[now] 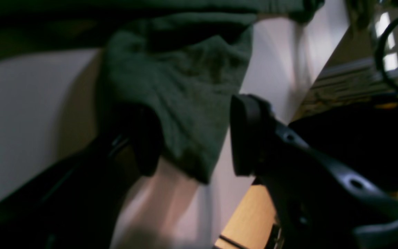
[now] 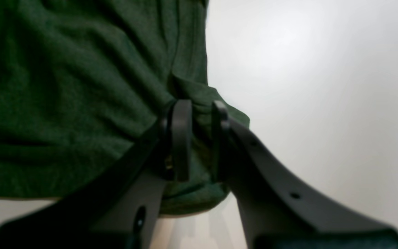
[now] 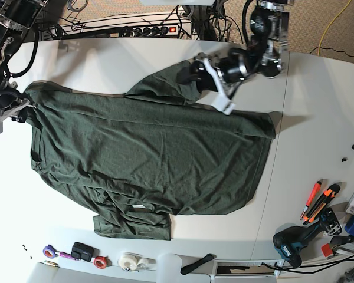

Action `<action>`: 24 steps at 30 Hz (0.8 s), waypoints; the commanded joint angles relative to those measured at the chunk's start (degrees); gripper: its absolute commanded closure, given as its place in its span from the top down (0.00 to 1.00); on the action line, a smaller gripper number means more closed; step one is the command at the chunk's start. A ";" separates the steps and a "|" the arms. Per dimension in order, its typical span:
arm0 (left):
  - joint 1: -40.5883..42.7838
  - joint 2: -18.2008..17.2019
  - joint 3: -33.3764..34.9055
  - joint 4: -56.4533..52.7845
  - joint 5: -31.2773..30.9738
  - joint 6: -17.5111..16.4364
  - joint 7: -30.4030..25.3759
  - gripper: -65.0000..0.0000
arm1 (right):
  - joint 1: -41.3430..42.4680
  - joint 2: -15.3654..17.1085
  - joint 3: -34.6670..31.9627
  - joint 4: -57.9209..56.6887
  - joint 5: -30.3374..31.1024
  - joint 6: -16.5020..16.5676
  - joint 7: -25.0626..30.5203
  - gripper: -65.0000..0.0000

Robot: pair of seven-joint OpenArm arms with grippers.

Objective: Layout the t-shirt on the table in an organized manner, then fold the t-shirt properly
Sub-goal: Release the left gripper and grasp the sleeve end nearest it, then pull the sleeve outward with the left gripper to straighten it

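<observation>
The dark green t-shirt [image 3: 147, 153] lies spread on the white table [image 3: 318, 118], its collar and pale label [image 3: 140, 206] toward the front edge and one sleeve [image 3: 159, 85] bunched at the back. My right gripper [image 3: 17, 109] is over the shirt's left edge; the right wrist view shows its fingers [image 2: 181, 138] apart above the t-shirt [image 2: 64, 86], so my right gripper [image 2: 200, 138] is part open. My left gripper [image 3: 202, 82] hovers at the back sleeve. In the left wrist view my left gripper [image 1: 195, 138] is about half open with a flap of t-shirt [image 1: 185, 86] hanging between the fingers.
Orange cutters [image 3: 315, 200] and a black drill [image 3: 295, 242] lie at the front right corner. Tape rolls [image 3: 130, 259] and small items sit along the front edge. A power strip [image 3: 147, 28] and cables run behind the table. A dark seam [image 3: 277, 171] crosses the tabletop.
</observation>
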 commanded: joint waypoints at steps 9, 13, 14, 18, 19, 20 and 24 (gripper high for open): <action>1.53 -0.52 5.33 -0.11 10.84 1.40 10.29 0.00 | 0.50 1.57 0.59 0.90 3.17 0.92 0.00 0.17; 3.26 -0.83 5.33 5.95 0.04 -5.90 20.26 0.00 | 0.52 1.55 0.59 0.90 3.28 1.86 0.04 0.17; 3.87 -0.83 5.33 8.04 -2.97 -7.76 22.16 0.00 | 0.52 1.55 0.59 0.90 3.30 1.86 0.04 0.17; 6.32 -0.83 5.33 17.44 -11.41 -10.95 26.37 0.00 | 0.50 1.55 0.59 0.90 3.41 1.86 0.04 0.17; 6.80 -0.81 5.35 19.76 -11.72 -10.95 26.37 0.00 | 0.50 1.55 0.59 0.90 4.13 1.86 0.02 0.17; 7.23 -0.81 5.33 22.10 -11.96 -10.95 26.37 0.00 | 0.48 1.53 0.59 0.90 5.20 1.86 -0.02 0.17; 9.42 -0.83 5.35 31.39 -12.79 -10.97 26.37 0.00 | 0.50 1.40 0.48 0.90 8.59 2.29 -0.17 0.17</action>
